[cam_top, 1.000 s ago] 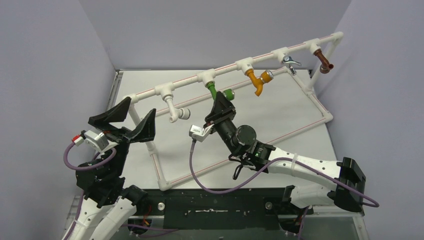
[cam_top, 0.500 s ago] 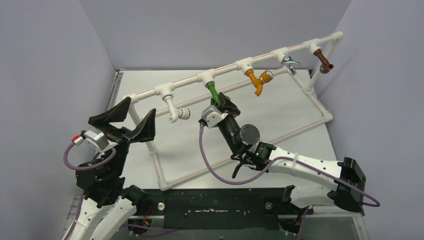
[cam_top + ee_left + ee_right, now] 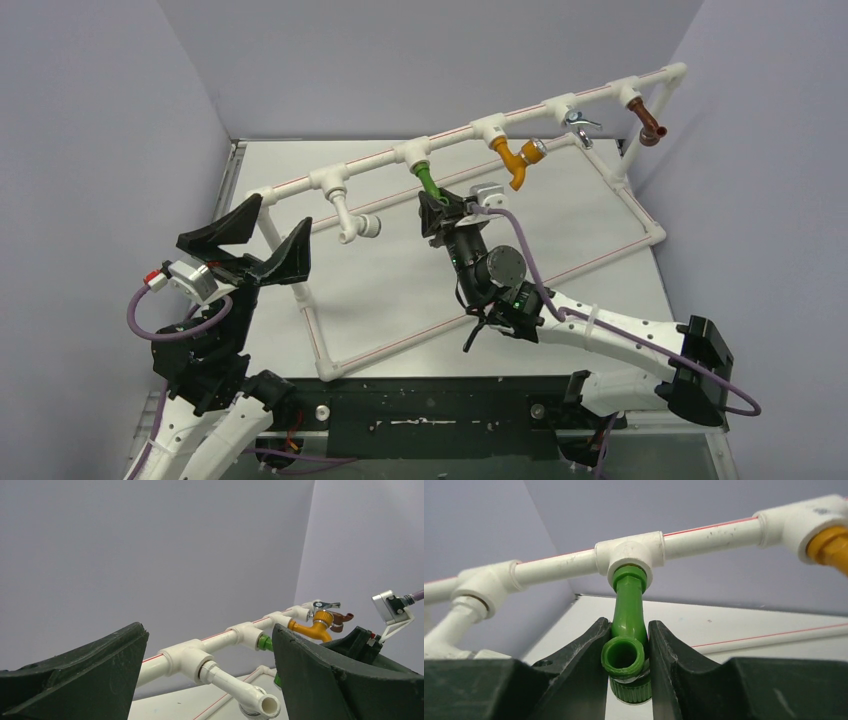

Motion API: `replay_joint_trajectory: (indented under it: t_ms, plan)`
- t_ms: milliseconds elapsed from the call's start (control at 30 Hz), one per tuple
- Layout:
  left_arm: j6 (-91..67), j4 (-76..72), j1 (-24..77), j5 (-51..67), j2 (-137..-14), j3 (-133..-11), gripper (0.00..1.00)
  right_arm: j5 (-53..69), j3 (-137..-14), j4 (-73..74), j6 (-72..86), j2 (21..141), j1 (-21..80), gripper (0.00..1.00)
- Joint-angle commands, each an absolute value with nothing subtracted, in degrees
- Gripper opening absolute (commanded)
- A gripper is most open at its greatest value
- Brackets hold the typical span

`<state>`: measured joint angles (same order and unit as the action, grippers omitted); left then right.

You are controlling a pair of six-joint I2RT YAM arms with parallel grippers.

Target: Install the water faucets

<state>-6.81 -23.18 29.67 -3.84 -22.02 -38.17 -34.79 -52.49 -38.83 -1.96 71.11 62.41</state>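
Observation:
Several water faucets hang from the tees of a white pipe frame (image 3: 370,165): white (image 3: 350,222), green (image 3: 428,182), orange (image 3: 518,160), silver (image 3: 578,122) and brown (image 3: 650,128). My right gripper (image 3: 443,212) is shut on the green faucet (image 3: 626,645); both black fingers press its spout, whose threaded end sits in a tee (image 3: 630,555). My left gripper (image 3: 265,240) stands wide open at the frame's left end, nothing between its fingers. In the left wrist view the white faucet (image 3: 240,690) shows between the open fingers, farther off.
The frame's lower rails (image 3: 520,290) lie on the white table (image 3: 560,215). Grey walls close in on three sides. The right arm's purple cable (image 3: 520,255) loops over its wrist.
The right wrist has rolled round while gripping the green faucet, its camera block swinging from the left side to the right. The left arm stayed still.

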Motion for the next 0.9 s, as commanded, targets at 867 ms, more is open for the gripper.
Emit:
replay_joint_trajectory:
  t_ms: [867]
  plan:
    - [-6.24, -24.36, 30.06, -3.69, -22.29, -38.84, 0.94, -44.68, -57.05, -25.66, 80.3, 66.09, 55.47, 0.0]
